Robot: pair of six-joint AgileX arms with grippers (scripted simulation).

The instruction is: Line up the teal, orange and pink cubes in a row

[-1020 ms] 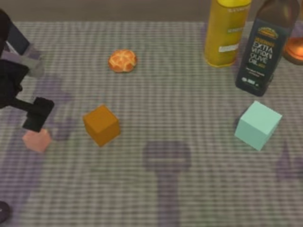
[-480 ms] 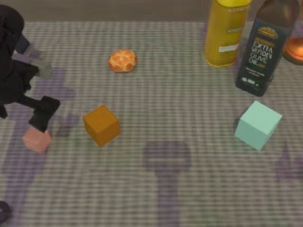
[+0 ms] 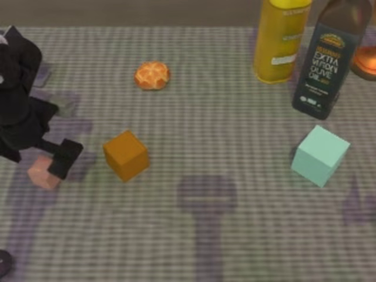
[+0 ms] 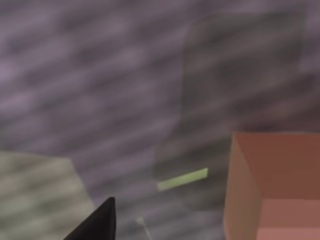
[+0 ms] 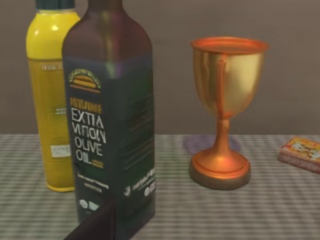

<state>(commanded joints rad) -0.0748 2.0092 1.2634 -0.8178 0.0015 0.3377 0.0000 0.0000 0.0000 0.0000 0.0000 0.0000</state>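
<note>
Overhead camera looks down; left wrist camera sits close over the pink cube (image 4: 272, 185) both share.

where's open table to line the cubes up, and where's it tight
The widest bare stretch runs between the orange cube and the teal cube, and on toward the near edge. It is tight at the far right around the yellow bottle, olive oil bottle and goblet, and at the left where the left gripper meets the pink cube.
</note>
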